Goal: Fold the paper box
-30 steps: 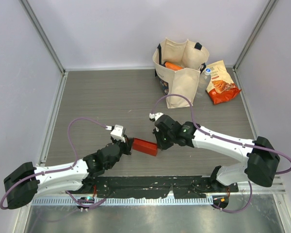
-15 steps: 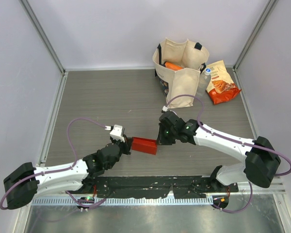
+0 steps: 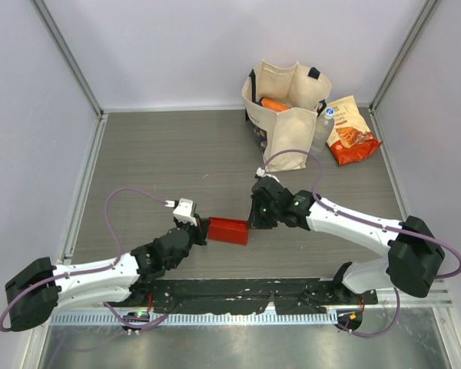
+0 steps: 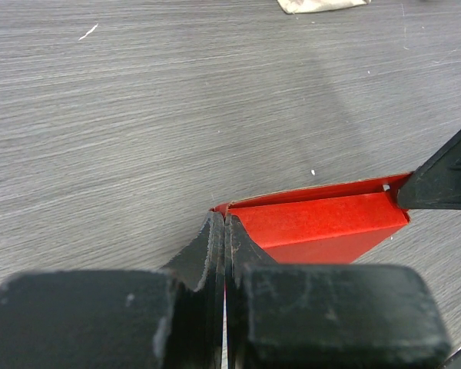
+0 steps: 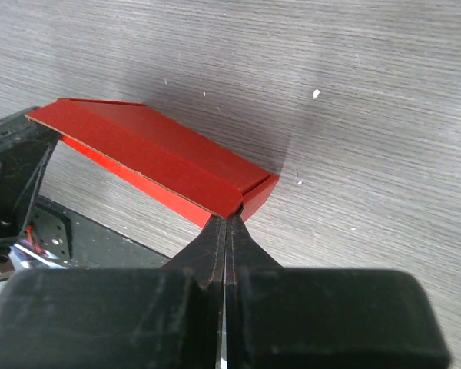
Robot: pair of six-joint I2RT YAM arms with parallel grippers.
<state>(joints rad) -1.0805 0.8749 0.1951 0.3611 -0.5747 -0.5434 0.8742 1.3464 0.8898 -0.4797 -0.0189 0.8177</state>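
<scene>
The paper box (image 3: 227, 231) is a small bright red flat box held above the grey table between my two grippers. My left gripper (image 3: 203, 229) is shut on its left end. In the left wrist view the jaws (image 4: 225, 219) pinch a thin red edge of the box (image 4: 323, 227). My right gripper (image 3: 252, 225) is shut, its tips touching the box's right end. In the right wrist view its closed tips (image 5: 229, 219) sit at the seam of the end flap of the box (image 5: 161, 157); no card shows between them.
A beige cloth tote bag (image 3: 286, 115) holding items stands at the back, with an orange-red snack bag (image 3: 352, 131) to its right. A black rail (image 3: 246, 292) runs along the near table edge. Walls close in the left, right and back sides.
My right gripper turned its wrist and settled against the box's right end a second ago. The box turned slightly. Little has moved in the last half second.
</scene>
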